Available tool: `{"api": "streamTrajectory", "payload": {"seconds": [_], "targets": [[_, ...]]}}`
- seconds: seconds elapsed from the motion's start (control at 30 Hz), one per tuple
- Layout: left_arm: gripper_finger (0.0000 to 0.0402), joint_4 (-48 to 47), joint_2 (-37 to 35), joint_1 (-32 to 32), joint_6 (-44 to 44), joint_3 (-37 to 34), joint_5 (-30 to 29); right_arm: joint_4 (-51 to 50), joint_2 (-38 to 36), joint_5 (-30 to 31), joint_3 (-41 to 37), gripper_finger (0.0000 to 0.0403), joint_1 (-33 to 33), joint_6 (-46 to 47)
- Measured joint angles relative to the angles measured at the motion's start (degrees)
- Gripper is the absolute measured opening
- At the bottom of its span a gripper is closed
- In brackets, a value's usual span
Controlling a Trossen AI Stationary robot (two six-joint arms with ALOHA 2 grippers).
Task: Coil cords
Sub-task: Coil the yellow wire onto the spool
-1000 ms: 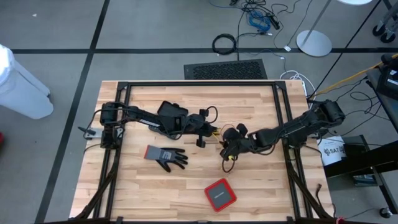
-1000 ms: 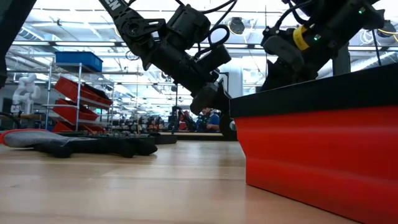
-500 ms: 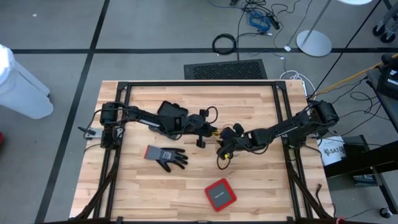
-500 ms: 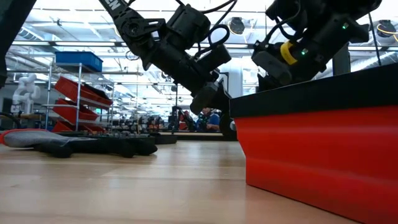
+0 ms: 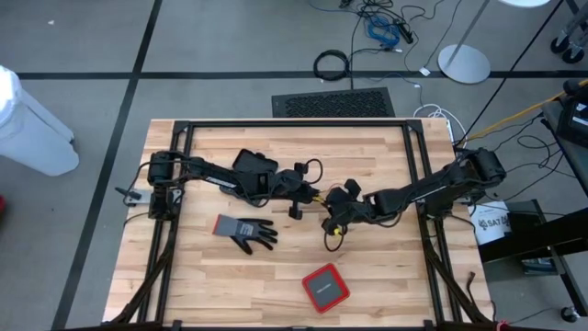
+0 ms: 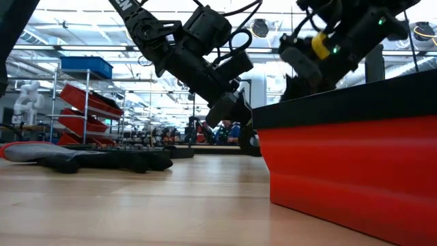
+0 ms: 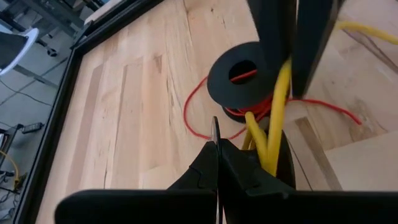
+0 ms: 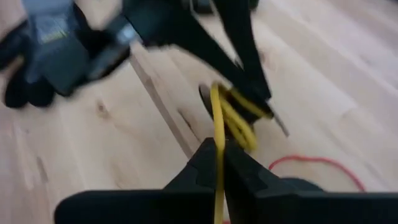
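While the yellow cord (image 8: 217, 134) runs up between the closed fingers of our right gripper (image 8: 217, 163), we hold it near the table's (image 5: 386, 276) middle, close to our left gripper (image 7: 216, 163), whose fingers are pressed together on the same cord's loops, as far as we can tell. The red cord (image 7: 199, 118) lies loose on the wood around a black spool (image 7: 245, 81). We judge the yellow coil partly wound and the red one not started.

L gripper (image 7: 216, 134) pinched; yellow cord (image 7: 275, 112), red cord (image 7: 198, 127) ahead
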Motion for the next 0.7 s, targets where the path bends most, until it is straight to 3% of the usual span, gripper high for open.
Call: {"api": "streamTrajectory", "payload": {"seconds": [0.23,0.5,0.7], "targets": [[0.0000,0.3,0.0,0.0,0.0,0.0,0.0,-3.2,-5.2,3.9,0.7,0.0001,1.1,-1.7],[0.0000,0.9,0.0,0.0,0.0,0.0,-0.2,-18.2,-7.5,7.5,0.7,0.0001,2.6,6.6],[0.0000,0.6,-1.5,0.0,-0.1,0.0,-0.2,-19.6,-8.1,12.5,0.7,0.0000,4.5,8.4]]}}
